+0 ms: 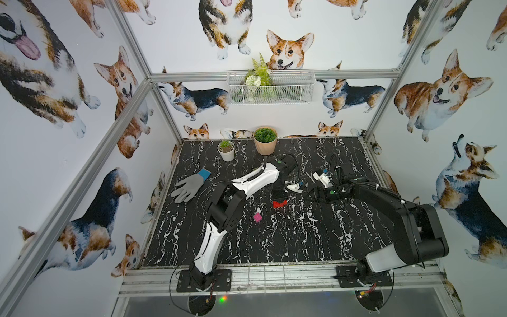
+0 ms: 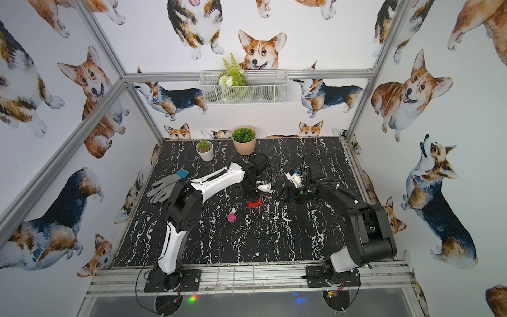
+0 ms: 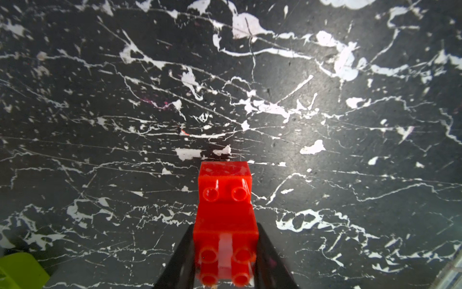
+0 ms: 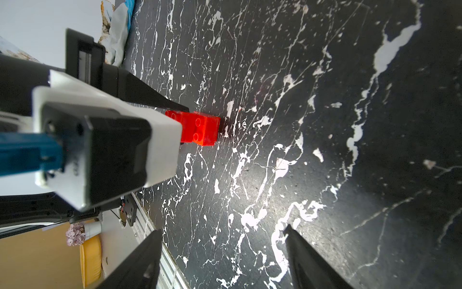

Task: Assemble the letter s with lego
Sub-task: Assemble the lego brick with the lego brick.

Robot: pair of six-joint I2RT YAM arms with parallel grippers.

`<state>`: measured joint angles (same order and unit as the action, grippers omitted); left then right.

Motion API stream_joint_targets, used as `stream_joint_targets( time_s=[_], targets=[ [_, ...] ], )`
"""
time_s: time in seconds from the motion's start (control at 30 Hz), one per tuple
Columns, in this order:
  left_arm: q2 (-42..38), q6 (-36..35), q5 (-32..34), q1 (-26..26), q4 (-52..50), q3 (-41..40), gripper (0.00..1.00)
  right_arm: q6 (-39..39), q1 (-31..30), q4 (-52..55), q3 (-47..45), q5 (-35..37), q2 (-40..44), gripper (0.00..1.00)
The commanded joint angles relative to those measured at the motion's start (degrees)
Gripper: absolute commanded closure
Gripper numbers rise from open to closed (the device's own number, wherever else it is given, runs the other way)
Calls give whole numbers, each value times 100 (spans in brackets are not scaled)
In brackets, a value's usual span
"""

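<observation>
The red lego bricks (image 3: 225, 200), joined in a stepped stack, are clamped in the left gripper (image 3: 225, 232) low over the middle of the counter (image 1: 301, 247). A pink brick (image 1: 257, 217) lies alone nearby, and a lime green brick (image 3: 20, 270) shows at the edge of the left wrist view. The right gripper (image 4: 222, 250) stands open and empty beside them. At the back, a white pot (image 1: 227, 157) holds a small succulent, a tan pot (image 1: 265, 146) holds a leafy plant, and a wire basket (image 1: 290, 90) on the wall holds fern and white flowers.
</observation>
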<state>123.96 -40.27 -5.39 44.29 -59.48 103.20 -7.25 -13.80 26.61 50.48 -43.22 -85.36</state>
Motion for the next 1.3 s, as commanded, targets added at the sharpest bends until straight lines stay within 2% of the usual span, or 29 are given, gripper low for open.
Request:
stream_joint_targets(
  time_s=[0.0, 0.37, 0.83, 1.27],
  targets=[
    [130, -16, 233, 54, -316, -121, 86, 128, 0, 90, -12, 57, 20, 21],
    [146, 236, 191, 106, -356, -161, 86, 124, 51, 90, -3, 4, 46, 21],
    [-12, 44, 75, -12, -160, -512, 87, 128, 287, 169, -73, -46, 203, 21],
    [199, -6, 177, -36, -327, -163, 89, 162, 318, 248, -108, -23, 249, 21]
  ],
)
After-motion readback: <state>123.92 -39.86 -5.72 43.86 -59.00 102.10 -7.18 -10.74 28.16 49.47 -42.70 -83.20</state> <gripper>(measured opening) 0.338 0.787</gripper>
